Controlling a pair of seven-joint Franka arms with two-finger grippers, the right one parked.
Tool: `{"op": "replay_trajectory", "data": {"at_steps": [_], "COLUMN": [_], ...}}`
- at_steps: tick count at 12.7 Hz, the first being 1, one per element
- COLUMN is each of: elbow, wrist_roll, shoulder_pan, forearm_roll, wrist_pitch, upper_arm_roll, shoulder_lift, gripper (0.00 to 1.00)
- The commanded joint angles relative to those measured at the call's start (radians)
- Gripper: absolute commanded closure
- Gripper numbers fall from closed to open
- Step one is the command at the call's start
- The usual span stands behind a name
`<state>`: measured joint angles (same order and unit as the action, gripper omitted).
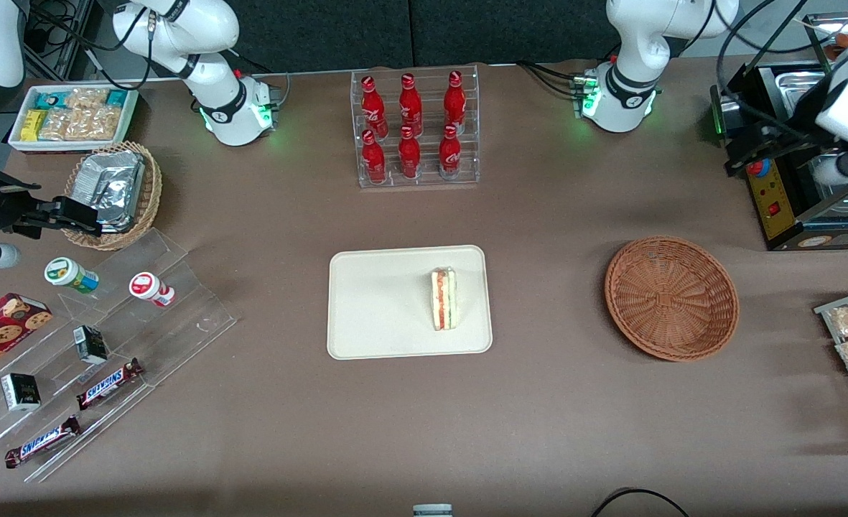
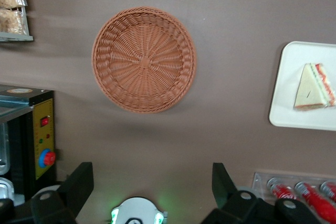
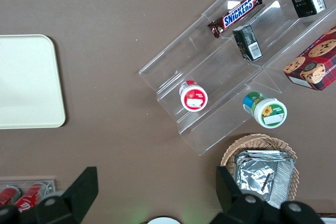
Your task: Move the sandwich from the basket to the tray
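One end effector (image 2: 152, 184) raised high above basket (image 2: 144, 59), fingers spread, empty; sandwich (image 1: 444, 299) on tray (image 1: 380, 301).

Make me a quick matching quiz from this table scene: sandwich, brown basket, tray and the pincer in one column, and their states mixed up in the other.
Things:
1. sandwich
2. brown basket
3. tray
4. pincer

States:
A. holds nothing
B. open, high above the table near the brown basket
C. lies on the tray
D. flat on the table in front of the bottle rack, carrying one item

Pairs: 1-C, 2-A, 3-D, 4-B
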<state>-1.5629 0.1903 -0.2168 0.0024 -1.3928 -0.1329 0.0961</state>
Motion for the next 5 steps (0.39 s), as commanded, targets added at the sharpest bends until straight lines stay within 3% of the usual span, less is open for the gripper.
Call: {"op": "replay_trajectory", "data": {"at_steps": [1, 5], "elbow": [-0.023, 0.001], "wrist_roll": [-0.049, -0.049], "shoulder_pan": [0.025, 0.142], "forearm_roll": [-0.004, 0.002], "wrist_pitch": [-0.009, -0.014], "upper_arm_roll": [0.026, 0.162], "shoulder_lift": [0.011, -0.002], "gripper": [0.0, 0.0]}}
